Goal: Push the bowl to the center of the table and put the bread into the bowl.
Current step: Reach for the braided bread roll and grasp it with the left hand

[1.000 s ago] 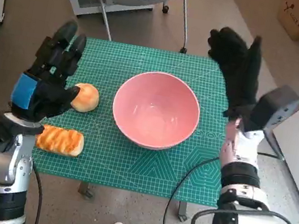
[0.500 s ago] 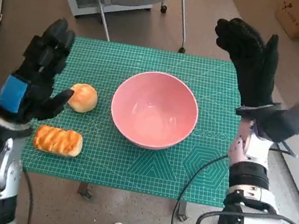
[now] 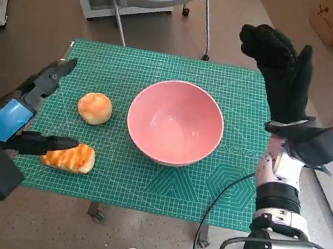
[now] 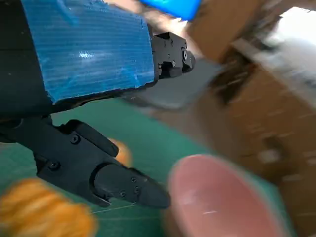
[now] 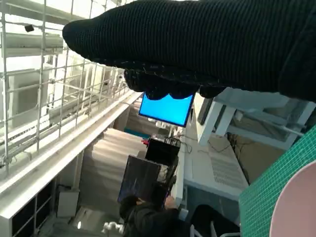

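Pink glossy bowl point(image 3: 176, 122) is sitting pretty much mid-mat on the green gridded cutting mat point(image 3: 144, 178) from where I'm watching up top. Just beside it on the left side is the round golden bun point(image 3: 95, 108), not touching, and nearer the front edge the striped orange bread loaf point(image 3: 70, 156) is lying flat.

My blue-taped black left hand point(image 3: 19, 120) is hanging over the mat's left edge with its fingers apart and nothing in them, thumb held well above the loaf. The left wrist cam is giving me a blurry close-up that the top cam isn't: the thumb point(image 4: 129, 186) is sitting between the loaf and the bowl rim, bun peeking behind it.

The black knitted right hand point(image 3: 280, 70) is standing raised past the mat's far right corner, fingers spread, holding nothing. Its wrist cam is mostly showing room stuff: a blue screen point(image 5: 166, 108) and a person point(image 5: 148, 217) sitting below it, plus a sliver of bowl.

Compared with a second ago, the left hand has dropped lower and swung outward toward the loaf, and the right hand has lifted away further right. Bowl and breads are sitting where they were.
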